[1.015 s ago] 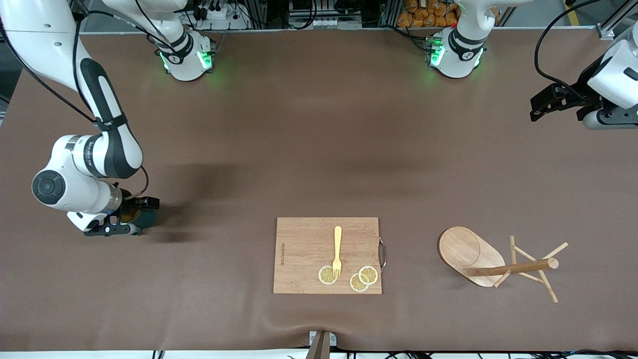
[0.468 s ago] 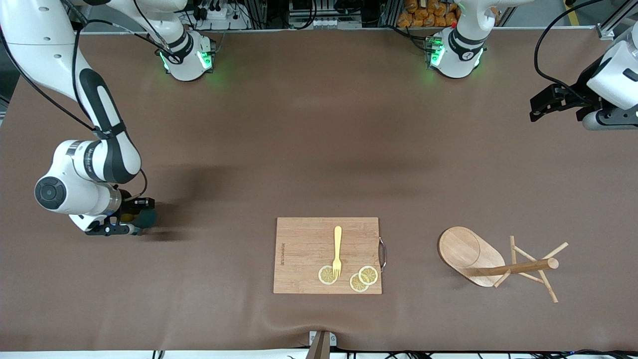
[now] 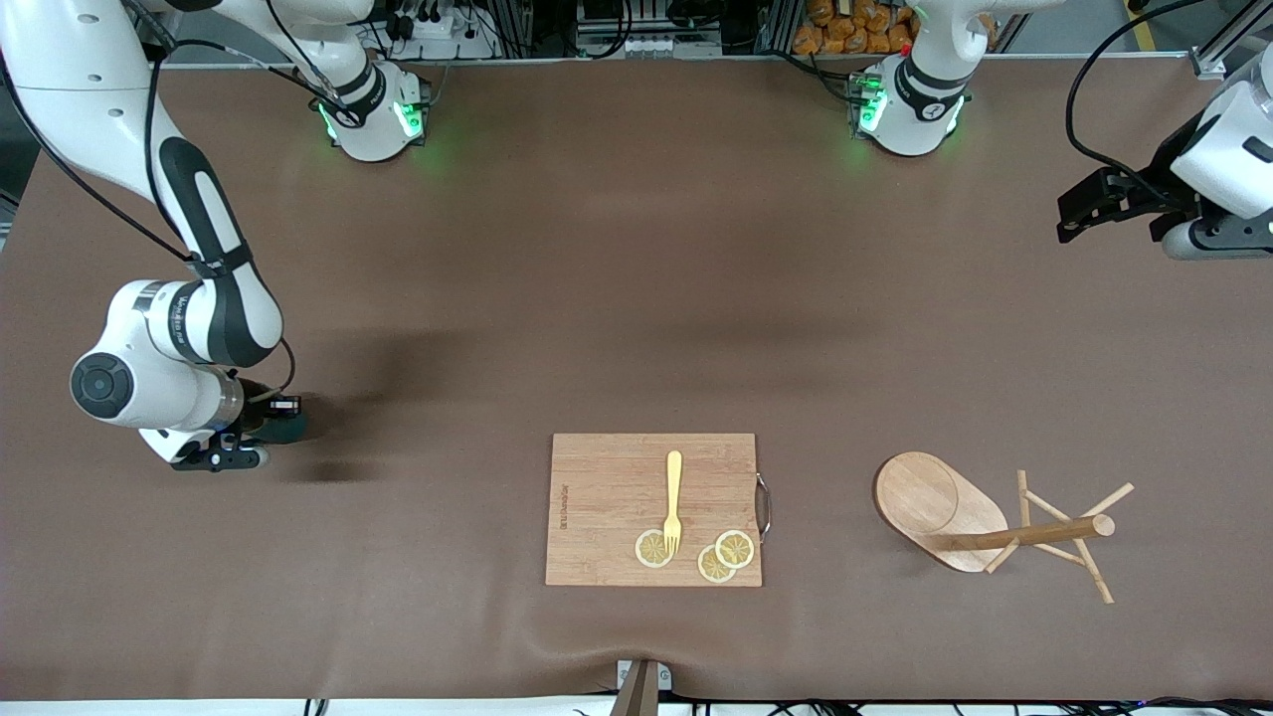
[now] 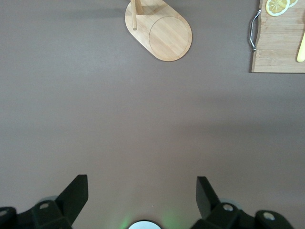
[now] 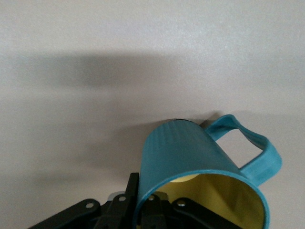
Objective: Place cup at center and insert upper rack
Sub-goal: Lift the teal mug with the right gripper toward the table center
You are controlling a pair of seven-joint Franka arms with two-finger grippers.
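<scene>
Right gripper (image 3: 261, 430) has clamped the cup (image 5: 190, 162).

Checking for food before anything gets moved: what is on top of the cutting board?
On the cutting board lie a yellow fork and three lemon slices; the fork's tines cover part of one slice.

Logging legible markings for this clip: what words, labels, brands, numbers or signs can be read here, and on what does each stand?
Nothing can be quoted.
Cutting board: a line of dark print along the edge toward the right arm's end, too small to read.
Right arm's forearm: small dark lettering, too small to read.
Both arm bases: round dark emblems, unreadable.
Cup, upper rack, fork: no markings visible.
</scene>
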